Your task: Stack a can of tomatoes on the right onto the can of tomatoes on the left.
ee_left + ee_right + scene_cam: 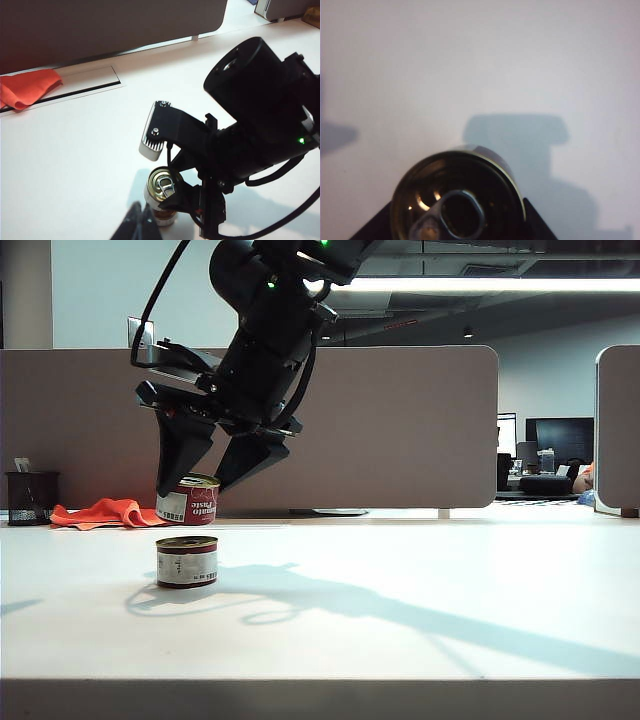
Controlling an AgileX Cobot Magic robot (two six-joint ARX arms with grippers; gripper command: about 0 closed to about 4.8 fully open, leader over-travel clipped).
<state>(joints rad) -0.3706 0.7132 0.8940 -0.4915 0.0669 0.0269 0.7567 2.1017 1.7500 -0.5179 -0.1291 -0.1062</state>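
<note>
Two cans were in play, and only the lifting half of the job looked done to me. My right gripper held the carried can between its dark wedge-shaped fingers, tilted in the air, its red label reading upside down. Below those fingers and well apart from them stood the target can, upright on the white table. From the exterior camera I could not tell whether the carried can hung straight over it or farther back, so I judged the lining up, lowering and release all remained.

The right wrist camera showed the carried can's lid close between the fingers: dull ringed metal with a pull tab. Both cans were short, squat cylinders with ribbed rims and glossy paper labels, hard and smooth, so I expected little give in the grip.

My left gripper sat clenched on nothing, its dark tips pressed together, parked high above the table, well away from the cans. An orange cloth, soft and rumpled, lay far beyond the fingers by the partition.
</note>
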